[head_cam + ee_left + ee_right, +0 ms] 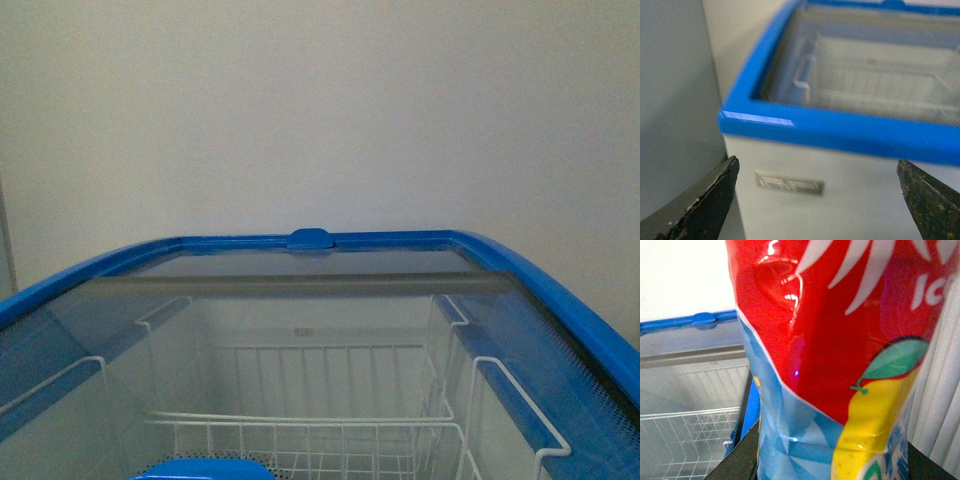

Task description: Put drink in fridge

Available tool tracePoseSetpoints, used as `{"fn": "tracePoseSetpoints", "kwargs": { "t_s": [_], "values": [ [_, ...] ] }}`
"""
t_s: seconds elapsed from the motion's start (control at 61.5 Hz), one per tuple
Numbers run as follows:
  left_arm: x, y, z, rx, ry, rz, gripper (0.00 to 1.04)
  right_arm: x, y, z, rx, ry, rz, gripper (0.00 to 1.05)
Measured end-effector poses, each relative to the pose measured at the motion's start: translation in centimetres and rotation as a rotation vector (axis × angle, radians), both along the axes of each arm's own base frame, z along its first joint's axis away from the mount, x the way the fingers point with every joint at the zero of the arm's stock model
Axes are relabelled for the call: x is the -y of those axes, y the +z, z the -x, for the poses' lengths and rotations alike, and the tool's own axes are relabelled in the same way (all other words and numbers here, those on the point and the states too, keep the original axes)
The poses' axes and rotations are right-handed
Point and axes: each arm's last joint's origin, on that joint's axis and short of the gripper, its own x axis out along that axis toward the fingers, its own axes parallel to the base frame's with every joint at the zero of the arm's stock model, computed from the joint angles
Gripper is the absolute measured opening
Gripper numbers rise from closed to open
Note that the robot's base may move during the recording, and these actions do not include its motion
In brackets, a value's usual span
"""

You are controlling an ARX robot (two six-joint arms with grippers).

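Observation:
The fridge (560,290) is a white chest cooler with a blue top rim. It fills the lower half of the front view. Its sliding glass lid (300,285) covers the far part, and white wire baskets (320,400) show inside. No arm appears in the front view. My right gripper (832,467) is shut on the drink bottle (840,355), whose red, light-blue and yellow label fills the right wrist view, with the fridge rim (690,321) behind it. My left gripper (817,200) is open, facing the fridge's white outer wall (860,200) just below a blue corner (760,122).
A blue rounded object (200,470) shows at the bottom edge of the front view. A plain pale wall (320,110) stands behind the fridge. A grey surface (675,100) stands beside the fridge's corner. A white pleated surface (942,390) is beside the bottle.

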Motion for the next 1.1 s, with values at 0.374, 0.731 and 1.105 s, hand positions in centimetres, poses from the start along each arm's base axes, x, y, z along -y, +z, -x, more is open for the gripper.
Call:
{"fn": "tracePoseSetpoints", "kwargs": {
  "t_s": [0.374, 0.731, 1.105],
  "values": [
    [0.4, 5.6, -6.7, 0.087, -0.276, -0.008, 0.97, 0.0, 0.0, 0.0, 0.0, 0.0, 0.0, 0.4],
    [8.2, 9.6, -17.2, 0.153, -1.026, -0.462, 0.97, 0.0, 0.0, 0.0, 0.0, 0.0, 0.0, 0.4],
    [9.5, 7.2, -19.3, 0.053, -1.233, -0.701, 0.97, 0.0, 0.0, 0.0, 0.0, 0.0, 0.0, 0.4]
  ]
}}
